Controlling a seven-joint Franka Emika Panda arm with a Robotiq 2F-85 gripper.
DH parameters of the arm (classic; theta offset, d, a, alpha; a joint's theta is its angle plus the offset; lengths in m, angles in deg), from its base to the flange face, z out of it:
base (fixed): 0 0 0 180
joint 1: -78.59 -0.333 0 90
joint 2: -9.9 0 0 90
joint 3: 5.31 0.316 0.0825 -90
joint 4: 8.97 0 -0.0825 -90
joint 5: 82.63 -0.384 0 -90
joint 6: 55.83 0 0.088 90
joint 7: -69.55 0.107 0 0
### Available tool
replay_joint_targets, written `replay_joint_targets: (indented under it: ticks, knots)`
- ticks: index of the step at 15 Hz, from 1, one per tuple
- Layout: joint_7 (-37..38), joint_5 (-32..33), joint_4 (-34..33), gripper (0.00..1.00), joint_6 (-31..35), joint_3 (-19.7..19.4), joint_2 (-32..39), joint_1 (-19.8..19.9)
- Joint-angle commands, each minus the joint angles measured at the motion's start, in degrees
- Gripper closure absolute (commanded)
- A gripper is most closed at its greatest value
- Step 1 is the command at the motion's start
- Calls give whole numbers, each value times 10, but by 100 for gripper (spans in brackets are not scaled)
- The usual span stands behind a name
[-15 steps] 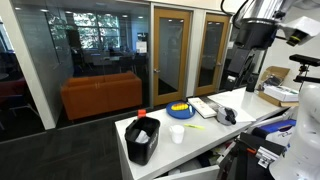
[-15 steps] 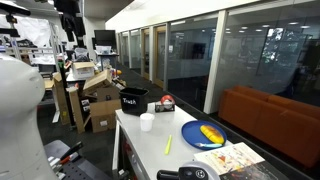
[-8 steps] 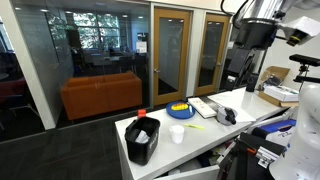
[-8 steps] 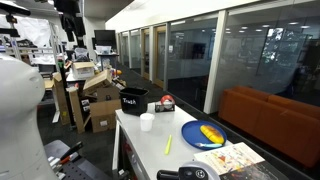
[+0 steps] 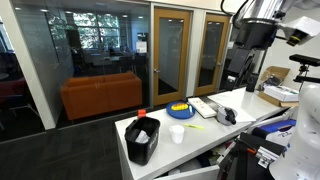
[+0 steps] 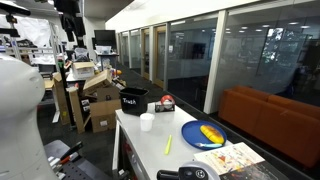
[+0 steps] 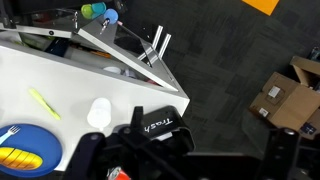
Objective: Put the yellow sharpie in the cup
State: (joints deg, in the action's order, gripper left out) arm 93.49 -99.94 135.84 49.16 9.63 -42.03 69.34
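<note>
The yellow sharpie (image 5: 193, 126) lies flat on the white table (image 5: 240, 102), between the small white cup (image 5: 177, 133) and the blue plate. Both also show in an exterior view, sharpie (image 6: 168, 145) and cup (image 6: 147, 122), and in the wrist view, sharpie (image 7: 43, 103) and cup (image 7: 98, 113). The cup stands upright next to the black bin. My gripper (image 5: 233, 74) hangs high above the table, well away from both things. In the wrist view its dark fingers (image 7: 184, 160) stand wide apart with nothing between them.
A black bin marked "Trash" (image 5: 142, 140) stands at the table's end. A blue plate (image 6: 203, 134) holds a long yellow object. Papers and dark items (image 5: 215, 110) lie further along the table. Cardboard boxes (image 6: 100, 100) stand on the floor beside the table.
</note>
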Motion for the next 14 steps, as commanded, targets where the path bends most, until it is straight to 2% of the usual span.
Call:
replay_joint_targets:
  ticks: [1, 8, 14]
  knots:
    - [-4, -6, -1, 0, 1, 6, -2, 10]
    - [-17, 8, 18, 0, 63, -9, 42, 48]
    - [-38, 58, 34, 0, 153, -33, 154, 88]
